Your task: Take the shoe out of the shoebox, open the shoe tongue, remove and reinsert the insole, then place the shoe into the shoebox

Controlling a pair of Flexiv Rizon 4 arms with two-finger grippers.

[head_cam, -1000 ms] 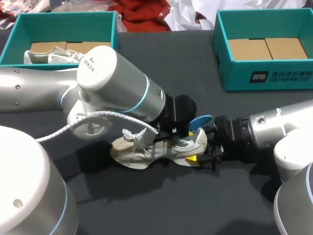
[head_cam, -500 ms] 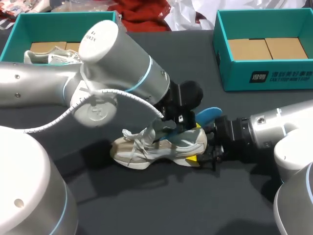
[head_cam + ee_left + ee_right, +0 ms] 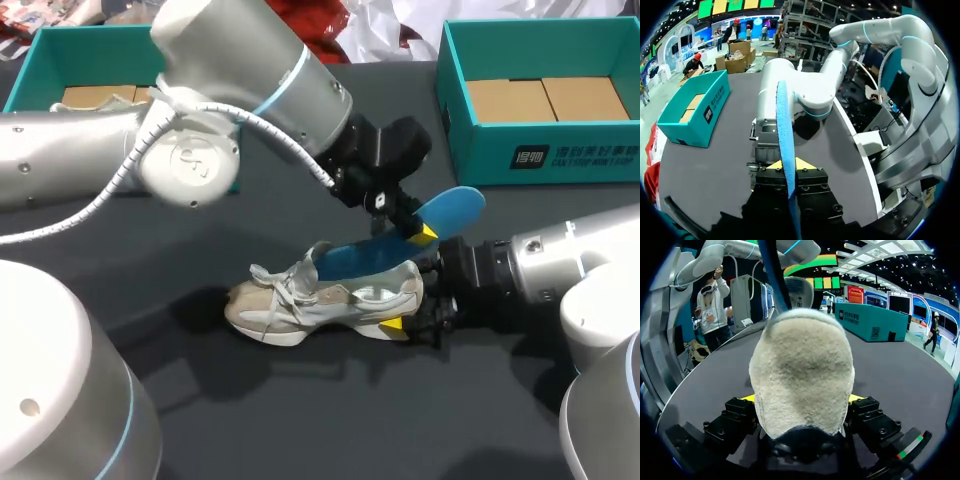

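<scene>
The shoe (image 3: 320, 295) is lying on the table (image 3: 300, 420), out of the shoebox (image 3: 540, 150), its heel seemingly being pinched by the right gripper (image 3: 412, 305). The left gripper (image 3: 420, 232) is clamping the blue insole (image 3: 455, 207), which is sticking half out; reinserting and boxing are remaining.

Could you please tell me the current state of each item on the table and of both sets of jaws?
Shoe: upright on the table, laces loose, heel between the right jaws.
Insole: partly out of the shoe, toe end inside, heel end lifted.
Left jaws: shut on the insole.
Right jaws: shut on the shoe's heel.
Left shoebox: open, contents mostly hidden.
Right shoebox: open, no shoe inside.
</scene>
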